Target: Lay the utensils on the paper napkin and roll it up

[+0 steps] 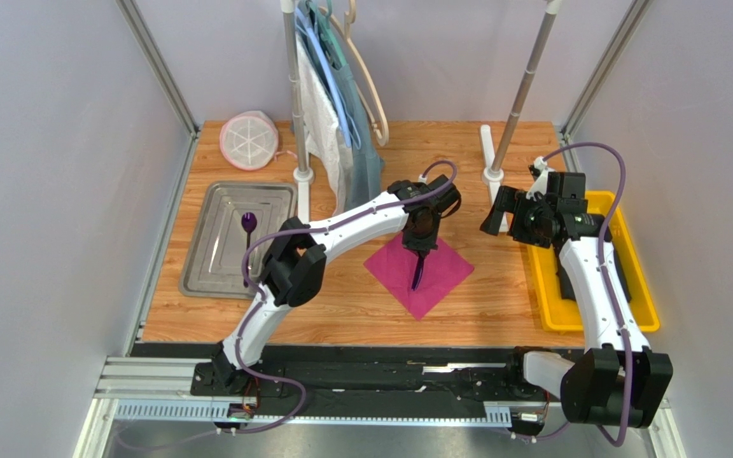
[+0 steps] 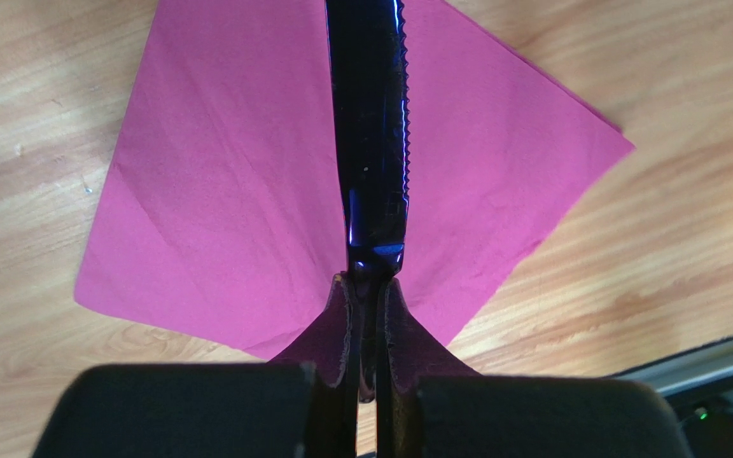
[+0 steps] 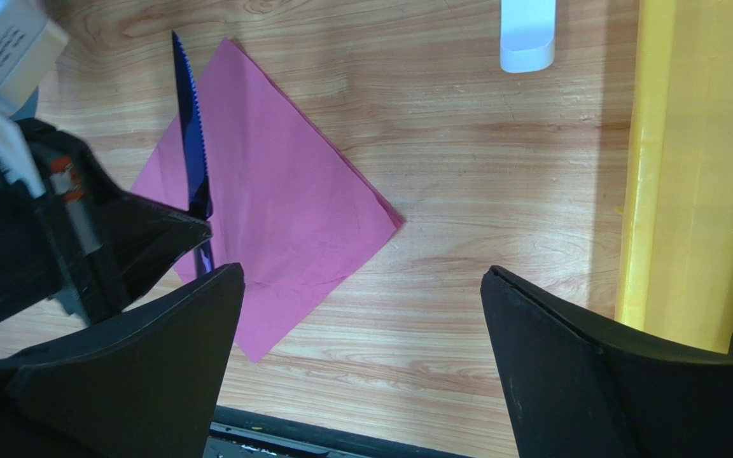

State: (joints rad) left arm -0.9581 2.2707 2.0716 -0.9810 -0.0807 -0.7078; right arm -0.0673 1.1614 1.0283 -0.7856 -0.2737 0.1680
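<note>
The magenta paper napkin (image 1: pixel 420 269) lies diamond-wise on the wooden table; it also shows in the left wrist view (image 2: pixel 227 181) and the right wrist view (image 3: pixel 284 200). My left gripper (image 1: pixel 422 240) is shut on the handle of a dark-purple serrated knife (image 2: pixel 372 134), which hangs over the napkin's middle, blade pointing to the near edge (image 1: pixel 418 277). The knife also shows in the right wrist view (image 3: pixel 192 143). A dark-purple spoon (image 1: pixel 248 225) lies in the metal tray (image 1: pixel 210 269). My right gripper (image 3: pixel 361 286) is open and empty, above the table right of the napkin.
A yellow bin (image 1: pixel 630 315) stands at the right edge. Two stand poles with white bases (image 1: pixel 301 177) (image 1: pixel 493 174) and hanging cloths (image 1: pixel 342 105) are at the back. A pink-rimmed round lid (image 1: pixel 249 139) lies at the back left.
</note>
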